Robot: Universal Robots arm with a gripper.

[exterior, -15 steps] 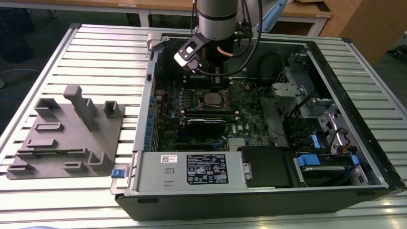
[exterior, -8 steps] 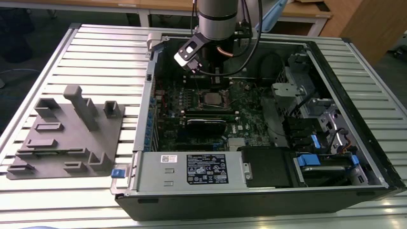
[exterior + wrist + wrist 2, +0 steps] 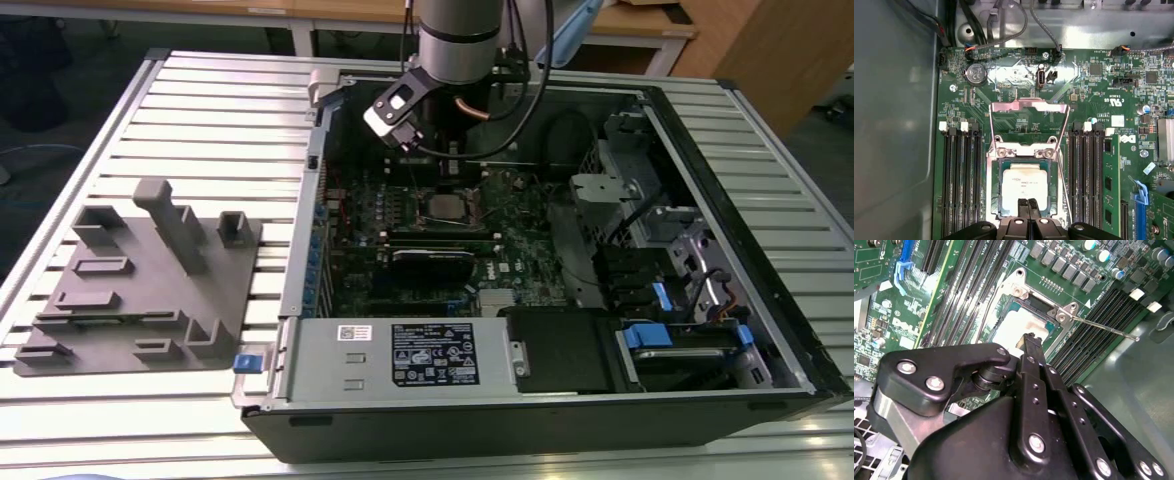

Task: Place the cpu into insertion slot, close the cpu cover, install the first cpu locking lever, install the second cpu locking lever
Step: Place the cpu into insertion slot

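Holds black fingers [image 3: 1025, 207] pinched shut, empty, over silvery square cpu [image 3: 1024, 182] in metal-rimmed insertion slot [image 3: 996, 185] (silvery cpu cover [image 3: 1029, 105] open).

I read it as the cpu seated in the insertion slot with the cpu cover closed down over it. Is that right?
Not quite. The cpu is seated in the insertion slot, but the cpu cover is open, swung up and away from it, as the first wrist view shows.
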